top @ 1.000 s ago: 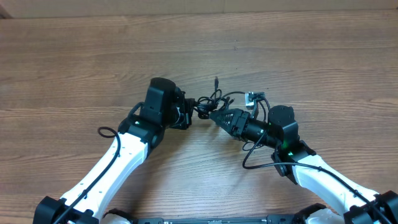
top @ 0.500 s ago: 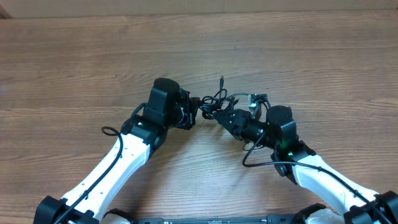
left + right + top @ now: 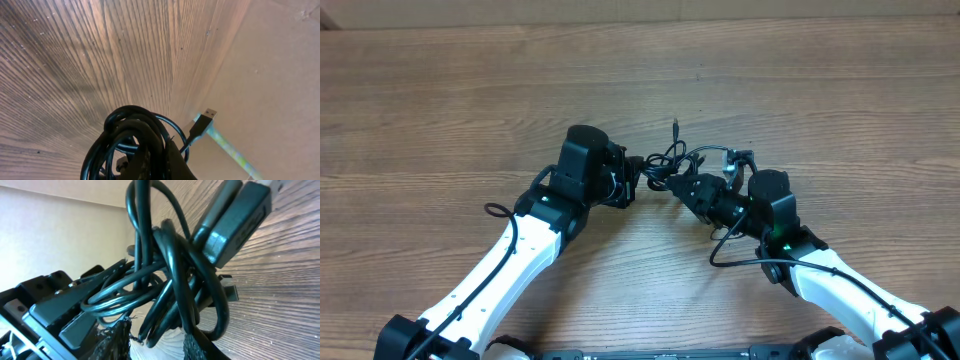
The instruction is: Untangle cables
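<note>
The cables (image 3: 672,163) are held bunched in a small knot above the middle of the worktop (image 3: 470,100), between the two arms. From overhead the strands blur together. The left gripper (image 3: 638,182) is clamped on the knot's left side, its fingertips mostly buried under loops. The right gripper (image 3: 674,188) stands narrow with strands between its fingers; whether it pinches them cannot be told. A silvery camera bracket is fixed to the right wrist.

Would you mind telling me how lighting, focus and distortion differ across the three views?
Overhead: even, soft light, faint shadows, but the cables read as one small dark clump held above the table. Left wrist: wood grain fans out with wide-angle distortion; the plug is fairly sharp. Right wrist: cables crowd the lens, glossy highlights, the near connector soft.
</note>
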Robot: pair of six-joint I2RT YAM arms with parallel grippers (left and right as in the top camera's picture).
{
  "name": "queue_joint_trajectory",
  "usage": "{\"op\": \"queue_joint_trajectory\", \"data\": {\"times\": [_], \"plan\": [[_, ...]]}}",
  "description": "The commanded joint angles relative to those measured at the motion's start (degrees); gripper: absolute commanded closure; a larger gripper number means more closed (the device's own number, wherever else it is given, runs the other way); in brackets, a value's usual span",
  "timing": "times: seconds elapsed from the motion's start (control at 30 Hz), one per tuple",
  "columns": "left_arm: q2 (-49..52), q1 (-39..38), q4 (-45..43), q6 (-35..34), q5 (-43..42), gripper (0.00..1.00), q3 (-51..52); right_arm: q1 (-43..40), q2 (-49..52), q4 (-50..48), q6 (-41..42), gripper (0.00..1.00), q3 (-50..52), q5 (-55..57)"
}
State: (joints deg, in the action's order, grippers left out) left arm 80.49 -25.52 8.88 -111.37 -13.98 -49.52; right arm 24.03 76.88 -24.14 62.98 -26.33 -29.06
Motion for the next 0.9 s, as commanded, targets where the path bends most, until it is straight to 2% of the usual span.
{"op": "queue_joint_trajectory", "data": {"times": [0.0, 0.27, 0.57, 0.87], "plan": [[-0.7, -0.5, -0.6, 0.6, -4.2, 0.96, -0.5, 0.0, -0.2, 0.4, 0.0, 0.67, -0.5, 2.3], [-0.7, -0.5, -0.8, 0.7, -5.2, 0.96, -0.5, 0.0, -0.2, 0.9, 0.0, 0.72, -0.5, 2.5], [-0.7, -0.5, -0.8, 0.6, -5.0, 0.96, -0.5, 0.0, -0.2, 0.9, 0.0, 0.95, -0.5, 2.0], [-0.7, -0.4, -0.6, 0.6, -2.1, 0.96, -0.5, 0.0, -0.2, 0.9, -0.1, 0.96, -0.5, -2.8]]}}
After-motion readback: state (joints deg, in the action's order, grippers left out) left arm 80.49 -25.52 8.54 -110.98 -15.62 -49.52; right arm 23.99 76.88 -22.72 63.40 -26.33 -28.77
